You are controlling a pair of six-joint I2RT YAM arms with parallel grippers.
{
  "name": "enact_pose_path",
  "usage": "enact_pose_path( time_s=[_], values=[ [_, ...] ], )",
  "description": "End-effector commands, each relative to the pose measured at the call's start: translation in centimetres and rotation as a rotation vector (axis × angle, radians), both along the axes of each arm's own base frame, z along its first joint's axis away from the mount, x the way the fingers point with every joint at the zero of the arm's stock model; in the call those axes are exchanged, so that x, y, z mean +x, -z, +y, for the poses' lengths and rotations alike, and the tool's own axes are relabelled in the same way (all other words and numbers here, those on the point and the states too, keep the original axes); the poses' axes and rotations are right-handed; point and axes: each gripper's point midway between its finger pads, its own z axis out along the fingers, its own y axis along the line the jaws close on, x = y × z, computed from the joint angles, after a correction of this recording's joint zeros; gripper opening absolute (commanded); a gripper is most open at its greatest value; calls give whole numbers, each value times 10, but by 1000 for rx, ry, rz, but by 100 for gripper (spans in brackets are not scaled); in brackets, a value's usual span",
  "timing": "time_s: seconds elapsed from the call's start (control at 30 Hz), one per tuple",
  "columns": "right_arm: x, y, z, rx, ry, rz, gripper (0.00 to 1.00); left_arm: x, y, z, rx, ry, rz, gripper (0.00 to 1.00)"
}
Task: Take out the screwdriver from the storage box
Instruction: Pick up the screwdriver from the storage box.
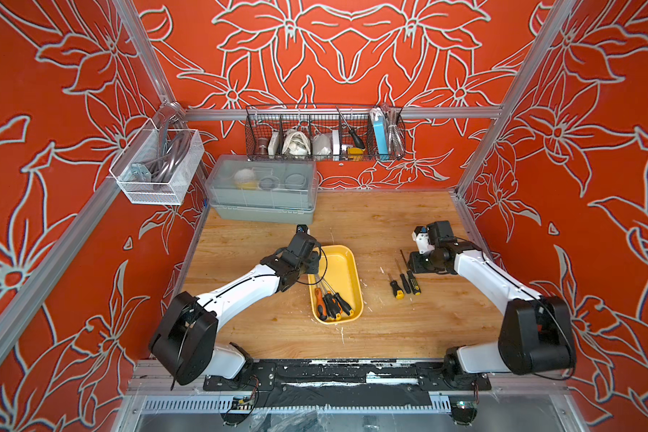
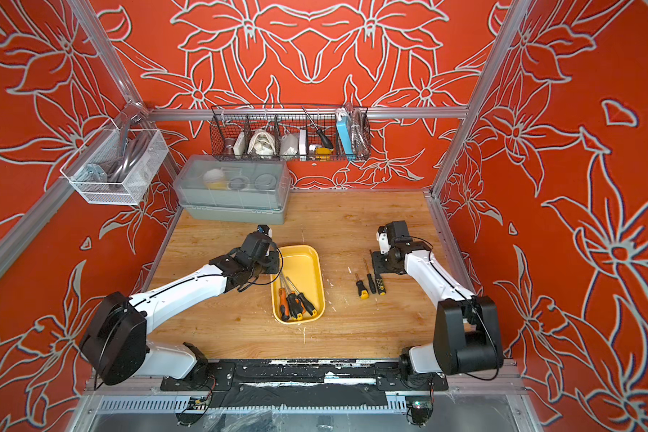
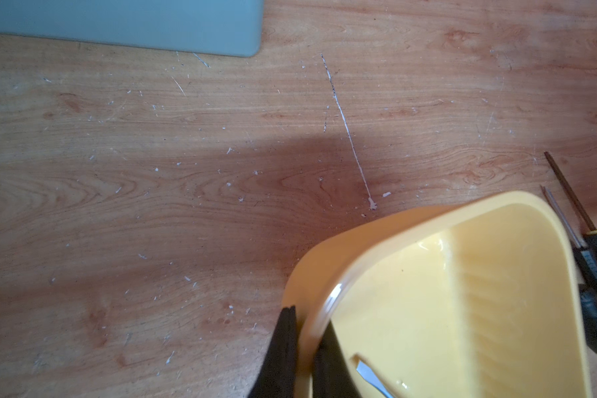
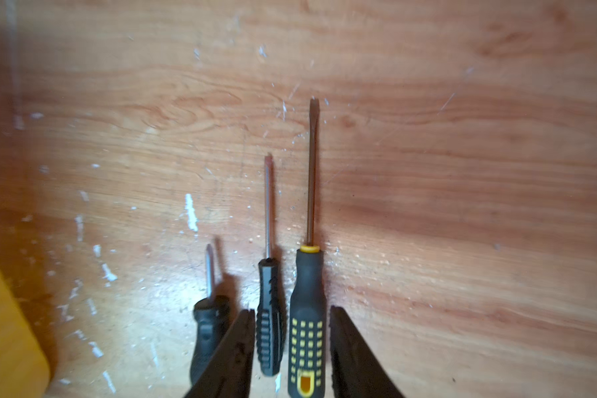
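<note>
Right wrist view: yellow-dotted screwdriver point(image 4: 307, 310) lies flat on the worktop point(image 4: 462, 172), its handle below the open jaws of the right hand point(image 4: 292, 310). The jaws stand apart with a gap showing beside the handle, so nothing is clamped. The thin black screwdriver point(image 4: 269, 310) appears to lie below the jaws too, just beside the dotted one. The stubby screwdriver point(image 4: 207, 320) is outside one finger.

In both top views all three lie parallel, tips pointing away from the robot, to the right of the yellow tray point(image 1: 339, 262) and clear of it. The remaining screwdrivers point(image 1: 330, 303) are in the tray, handles bunched at the near end and shafts crossing.

The left hand point(image 3: 307, 320) is closed on the tray's far-left rim, one finger outside the wall and one inside, pinning it. The grey box point(image 1: 262, 187) at the back is not involved.

My read: this is the set-down end of one transfer, with the tray not yet emptied.

Next move:
- Keep the right hand up, clear of the screwdrivers below it.
- Swing it over the near end of the tray.
- Come down on one handle only. The handles are packed tight, so use a narrow opening and pick an outer one.
- The left grip should hold the tray while the crossed shafts pull free.
</note>
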Motion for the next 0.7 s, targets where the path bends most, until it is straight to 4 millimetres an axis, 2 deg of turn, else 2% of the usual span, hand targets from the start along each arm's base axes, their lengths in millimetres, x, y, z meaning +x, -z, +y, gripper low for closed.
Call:
enact_pose_path(
  time_s=[0.0,0.27,0.37,0.53,0.67],
  values=[
    [-20,-25,19,9,-30,-47,39,13,-21,-11,-62,8,-56,0],
    [-52,-61,99,122,-177,-213,40,12,-25,-12,-65,12,-58,0],
    [-57,-63,122,127,-229,-220,40,12,-25,-13,-73,19,-57,0],
    [-65,-56,167,86,-345,-223,40,11,-28,-14,-75,23,-60,0],
    [-69,-61,202,105,-412,-262,40,11,-28,-13,-73,24,-60,0]
  ],
)
